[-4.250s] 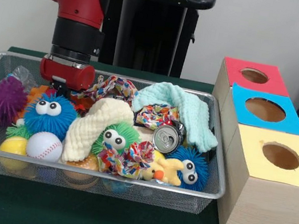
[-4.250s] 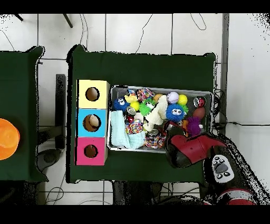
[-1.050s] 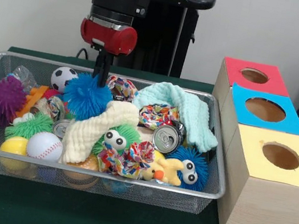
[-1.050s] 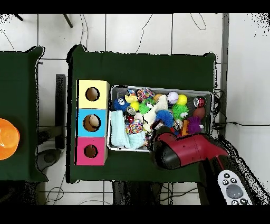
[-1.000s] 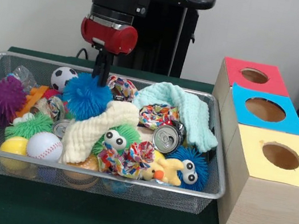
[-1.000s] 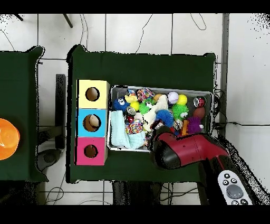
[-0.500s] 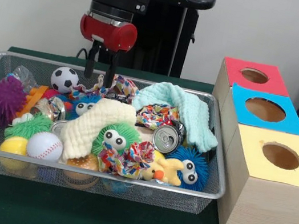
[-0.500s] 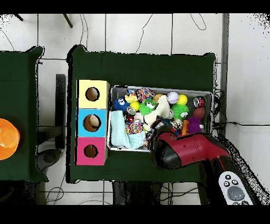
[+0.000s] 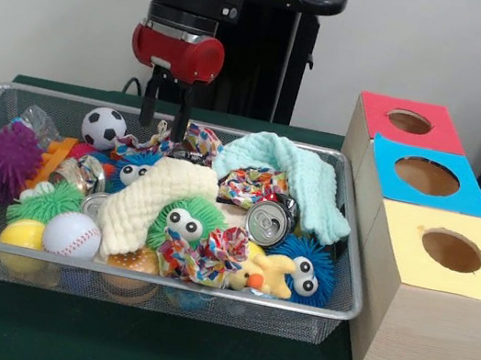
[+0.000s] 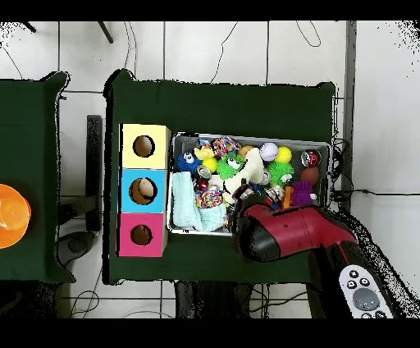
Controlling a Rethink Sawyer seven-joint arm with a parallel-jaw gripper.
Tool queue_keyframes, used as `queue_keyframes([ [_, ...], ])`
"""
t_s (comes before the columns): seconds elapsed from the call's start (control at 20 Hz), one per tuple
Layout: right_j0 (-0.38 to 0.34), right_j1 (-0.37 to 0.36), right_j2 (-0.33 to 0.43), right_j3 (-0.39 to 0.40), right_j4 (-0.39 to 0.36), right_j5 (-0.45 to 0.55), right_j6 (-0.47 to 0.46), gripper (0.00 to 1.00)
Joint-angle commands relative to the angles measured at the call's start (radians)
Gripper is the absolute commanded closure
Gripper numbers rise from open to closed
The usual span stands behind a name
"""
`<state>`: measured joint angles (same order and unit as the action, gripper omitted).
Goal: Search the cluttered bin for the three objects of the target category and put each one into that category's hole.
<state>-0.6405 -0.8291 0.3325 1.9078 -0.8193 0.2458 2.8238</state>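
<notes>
The wire-mesh bin (image 9: pixel 157 283) is full of toys, cloths and cans; it also shows in the overhead view (image 10: pixel 321 146). My gripper (image 9: pixel 162 126) hangs open and empty over the bin's far side. It is just above a blue fuzzy toy with eyes (image 9: pixel 133 170) that lies partly under a cream cloth (image 9: pixel 148 201). The red-topped box's hole (image 9: pixel 409 122) is at the far right, and in the overhead view (image 10: pixel 141 235) it is at the bottom of the box row. In the overhead view the red arm (image 10: pixel 267 231) hides the gripper.
A soccer ball (image 9: pixel 102 127), a purple spiky ball (image 9: pixel 9 160), a baseball (image 9: pixel 72 233), a can (image 9: pixel 268 222), a second blue fuzzy toy (image 9: pixel 304 268) and a mint cloth (image 9: pixel 301 181) lie in the bin. The blue-topped box (image 9: pixel 427 177) and the yellow-topped box (image 9: pixel 452 251) stand beside the red one.
A second ago the gripper held the blue fuzzy toy above the bin. The toy has dropped back among the clutter, and the gripper now stands open and empty above it.
</notes>
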Motion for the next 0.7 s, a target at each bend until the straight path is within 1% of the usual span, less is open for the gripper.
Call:
queue_keyframes([
  [0.05,-0.027,0.007,0.114,0.084,0.056,0.067,-0.139,0.00],
  [0.2,-0.025,0.009,0.129,0.104,0.083,0.052,-0.105,0.00],
  [0.35,-0.003,0.010,0.116,0.110,0.088,0.038,-0.081,0.00],
  [0.55,0.042,0.021,0.087,0.109,0.100,0.011,-0.028,0.00],
  [0.7,0.096,0.034,0.054,0.109,0.114,-0.025,0.033,0.00],
])
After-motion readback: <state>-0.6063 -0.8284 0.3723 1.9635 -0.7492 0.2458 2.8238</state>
